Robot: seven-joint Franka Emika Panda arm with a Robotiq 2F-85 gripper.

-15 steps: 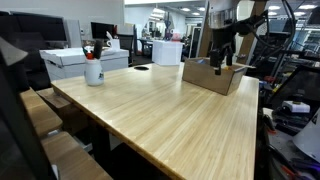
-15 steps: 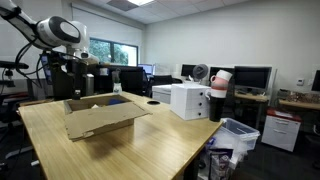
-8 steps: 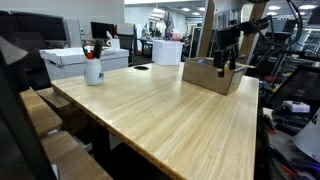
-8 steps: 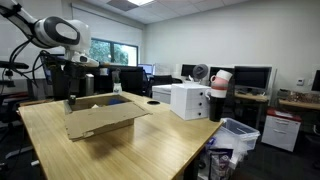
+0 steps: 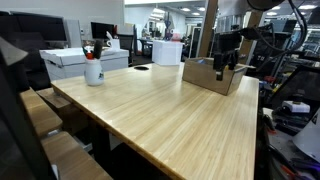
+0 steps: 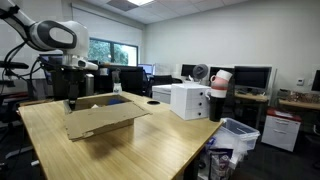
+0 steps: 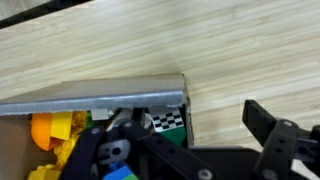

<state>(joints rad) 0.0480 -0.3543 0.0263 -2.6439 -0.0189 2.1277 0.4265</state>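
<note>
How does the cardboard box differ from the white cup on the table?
The cardboard box is brown, low and wide; the white cup is tall and narrow. The box holds colourful toys, the cup what look like pens. The open gripper hangs at the box; the cup stands apart. Both sit open-topped on the wooden table.

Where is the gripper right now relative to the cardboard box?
In both exterior views the open gripper hangs at the rim of the cardboard box on the wooden table. The wrist view places it by a box corner, above yellow toys.
</note>
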